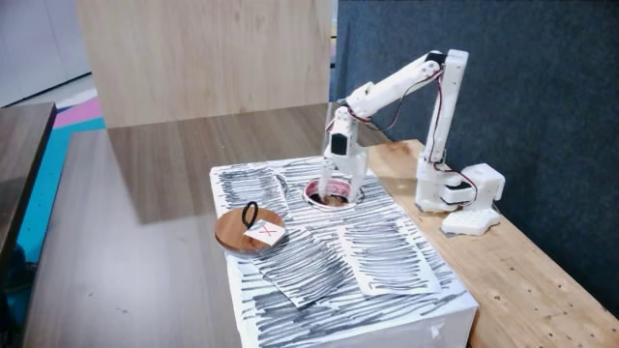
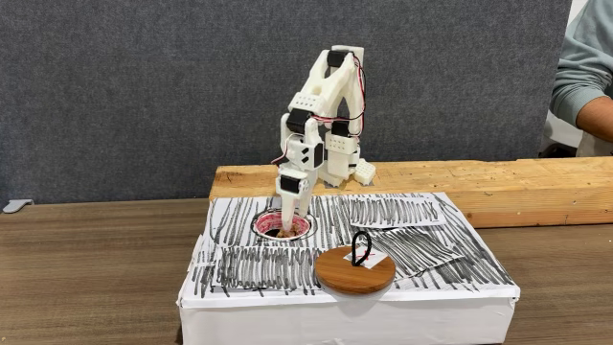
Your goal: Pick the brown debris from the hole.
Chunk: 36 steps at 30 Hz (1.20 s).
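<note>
arm: white, base sits on the light wood plank (image 2: pixel 498 187) at the back of the worktop (image 1: pixel 145 222), bent over fwd and pointing straight down
hand (image 1: pixel 336 196): tips are down inside the hole, in both fixed views (image 2: pixel 290 226). can't tell if it's clenched or released, the rim hides the tips
hole (image 1: pixel 315 197): round, pinkish-red rim, dark inside, cut in the top of the white box near its back edge, a bit left of middle in a fixed view (image 2: pixel 268 227)
brown debris (image 2: pixel 280 232): looks like a brownish bit down in the hole right by the hand's tips, too small to be sure. also a tan patch in the other fixed view (image 1: pixel 332 201)
box (image 2: pixel 335 316): white, top covered w/ paper sheets full of black scribble lines, sits on the dark wood worktop in front of the plank
wooden disc (image 1: pixel 235 232): round, brown, black ring standing on it + a small white tag w/ red marks, lying at the box top's front edge, well apart from the hole
person: a sleeve (image 2: pixel 586 67) at the right edge of a fixed view, behind the plank
backdrop: grey felt wall (image 2: pixel 144 86)
</note>
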Available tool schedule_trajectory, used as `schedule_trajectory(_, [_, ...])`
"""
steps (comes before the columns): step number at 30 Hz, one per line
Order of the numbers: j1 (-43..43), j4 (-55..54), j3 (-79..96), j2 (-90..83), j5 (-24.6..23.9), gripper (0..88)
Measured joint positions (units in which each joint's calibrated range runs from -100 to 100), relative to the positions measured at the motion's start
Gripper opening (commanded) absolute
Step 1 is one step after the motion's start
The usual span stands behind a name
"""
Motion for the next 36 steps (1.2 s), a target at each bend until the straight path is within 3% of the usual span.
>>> schedule_trajectory(36, [0.6,0.1,-6.0,6.9,-3.1,23.8])
